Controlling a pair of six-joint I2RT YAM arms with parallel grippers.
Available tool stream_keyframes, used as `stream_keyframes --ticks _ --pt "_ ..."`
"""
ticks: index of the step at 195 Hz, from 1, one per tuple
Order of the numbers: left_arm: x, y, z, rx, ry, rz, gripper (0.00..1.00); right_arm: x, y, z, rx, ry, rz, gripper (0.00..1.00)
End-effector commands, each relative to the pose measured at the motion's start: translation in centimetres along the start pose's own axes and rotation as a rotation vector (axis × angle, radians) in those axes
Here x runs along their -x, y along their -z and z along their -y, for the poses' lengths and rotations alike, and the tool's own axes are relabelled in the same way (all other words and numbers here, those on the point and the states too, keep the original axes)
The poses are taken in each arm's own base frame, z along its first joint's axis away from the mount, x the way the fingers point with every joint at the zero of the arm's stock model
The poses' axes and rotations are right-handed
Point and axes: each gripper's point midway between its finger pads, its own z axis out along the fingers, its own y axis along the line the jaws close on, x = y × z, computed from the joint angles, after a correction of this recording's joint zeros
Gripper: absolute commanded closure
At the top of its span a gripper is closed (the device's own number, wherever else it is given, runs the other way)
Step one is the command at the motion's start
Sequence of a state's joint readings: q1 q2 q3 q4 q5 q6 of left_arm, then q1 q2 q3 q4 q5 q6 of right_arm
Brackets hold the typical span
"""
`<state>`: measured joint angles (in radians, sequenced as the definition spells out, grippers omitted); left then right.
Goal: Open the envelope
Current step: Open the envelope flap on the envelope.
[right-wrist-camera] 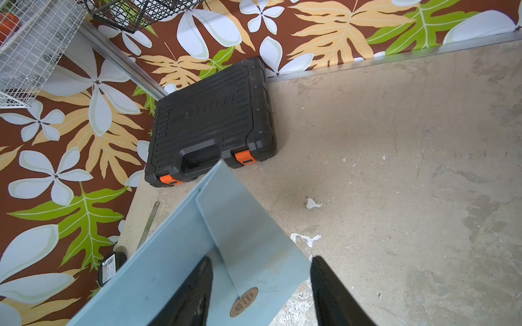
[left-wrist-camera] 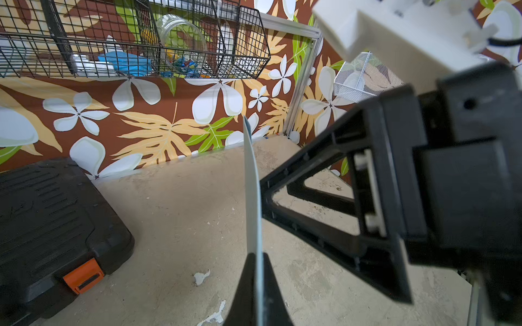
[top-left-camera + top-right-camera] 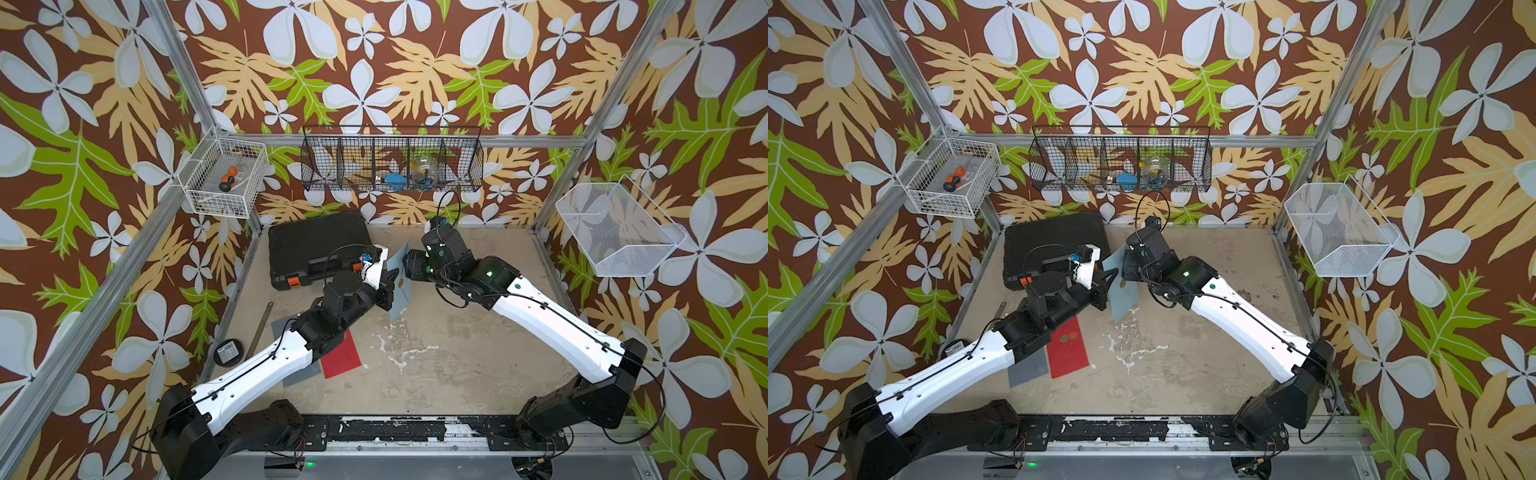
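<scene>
A light blue envelope (image 3: 402, 291) (image 3: 1124, 293) hangs upright above the floor between both arms. My left gripper (image 3: 392, 277) (image 3: 1108, 279) (image 2: 255, 262) is shut on it; its wrist view shows the envelope (image 2: 252, 183) edge-on between the two black fingers. My right gripper (image 3: 409, 266) (image 3: 1126, 266) (image 1: 260, 262) is open at the other face. There the envelope (image 1: 169, 259) shows its flap (image 1: 248, 234) and a round brown seal (image 1: 243, 302) lying between the spread fingers. One finger (image 1: 195, 290) is over the envelope's face, the other is past its edge.
A black tool case (image 3: 318, 245) with orange latches lies at the back left. A red envelope (image 3: 341, 357) and a grey sheet (image 3: 1027, 368) lie under the left arm, with a metal ruler (image 3: 259, 330) and a round black tin (image 3: 228, 352) beside them. Wire baskets (image 3: 392, 160) hang on the walls.
</scene>
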<state>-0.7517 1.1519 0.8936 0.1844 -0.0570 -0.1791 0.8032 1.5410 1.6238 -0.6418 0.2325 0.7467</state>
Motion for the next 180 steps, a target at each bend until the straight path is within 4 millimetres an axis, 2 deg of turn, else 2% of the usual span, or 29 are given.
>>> stream_keyframes --ticks 1,44,68,103,180 --pt "0.9 -0.1 1.2 -0.059 -0.020 0.024 1.00 0.4 -0.1 -0.5 0.016 0.010 0.014 0.44" --pt "0.7 0.0 1.2 -0.058 -0.056 0.018 1.00 -0.3 -1.3 0.9 -0.043 0.000 0.005 0.50" --pt "0.7 0.0 1.1 -0.054 -0.071 0.017 1.00 -0.4 -1.4 0.4 0.009 -0.017 -0.005 0.52" --pt "0.3 -0.1 0.6 -0.027 -0.093 0.006 1.00 -0.5 -1.5 1.3 -0.022 -0.013 -0.011 0.52" --pt "0.2 -0.5 1.0 -0.048 -0.088 -0.002 1.00 -0.9 -1.8 0.9 0.001 -0.024 -0.030 0.52"
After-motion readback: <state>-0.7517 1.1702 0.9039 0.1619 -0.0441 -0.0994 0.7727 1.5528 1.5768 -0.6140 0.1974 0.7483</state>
